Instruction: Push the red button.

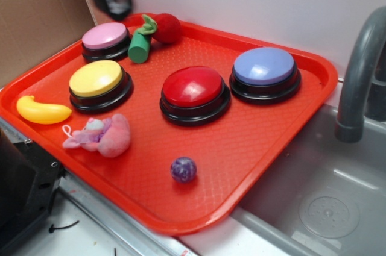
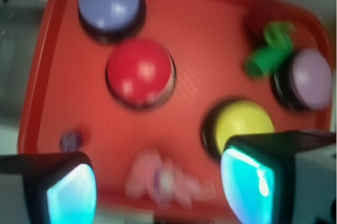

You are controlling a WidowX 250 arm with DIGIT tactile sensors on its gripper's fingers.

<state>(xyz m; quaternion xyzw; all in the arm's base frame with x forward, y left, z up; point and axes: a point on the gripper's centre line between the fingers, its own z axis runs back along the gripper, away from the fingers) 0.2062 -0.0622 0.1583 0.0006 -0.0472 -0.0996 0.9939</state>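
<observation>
Now, step: the gripper is up high and has not reached the red button yet.
Jaws: wide apart and holding nothing, seen in the wrist view.
Red button: it sits near the middle of the red tray, apart from the other things.
How to do it well: I think the jaws should close first, come over the middle of the dome, then press straight down.
Neighbours: the blue-purple button is just beside it toward the sink edge, and the yellow button is on its other side.
Open room: the tray is bare in front of the red button, down to the small purple ball.
Crowded side: the pink button, the green stem and the red plush toy fill the far corner.
Watch out: the pink soft toy and the yellow banana lie near the front edge.
</observation>
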